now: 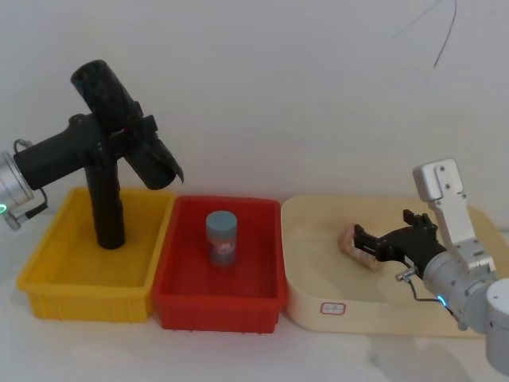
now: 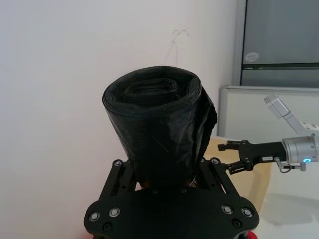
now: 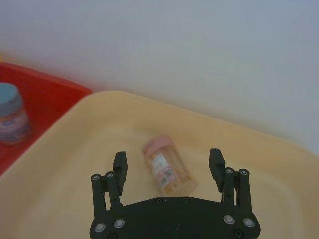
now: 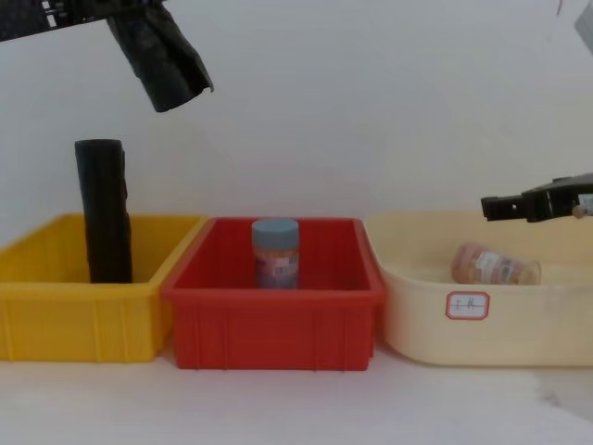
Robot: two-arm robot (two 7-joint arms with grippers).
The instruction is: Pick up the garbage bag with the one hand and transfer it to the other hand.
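Your left gripper [image 1: 126,127] is clamped across the middle of the garbage bag [image 1: 102,86], with a finger pressed against each side of the roll. It holds the roll in the air above the yellow bin [image 1: 79,302] at the left of the scene. The roll is tilted: its upper end points up and to the far left, and its lower end, with a loose flap of plastic, points down to the right toward the red bin [image 1: 215,312]. From the left wrist you look along the roll at one end, and the wound layers show.

Your right gripper [image 1: 364,241] hangs over the cream tray [image 1: 374,314] at the right, well apart from the bag. Its fingers are spread wide and hold nothing. A pink jar [image 3: 168,172] lies on its side on the tray floor beneath the fingertips, and the chest view shows clear air between the two.

A second black roll [image 1: 107,211] stands upright in the yellow bin, below the held one and clear of it. The red bin in the middle holds an upright blue-lidded jar [image 1: 221,237]. The tray's near wall carries a small red-bordered label [image 1: 333,308]. The three containers sit side by side on a white table [image 1: 238,354], with a plain white wall [image 1: 278,79] behind them.
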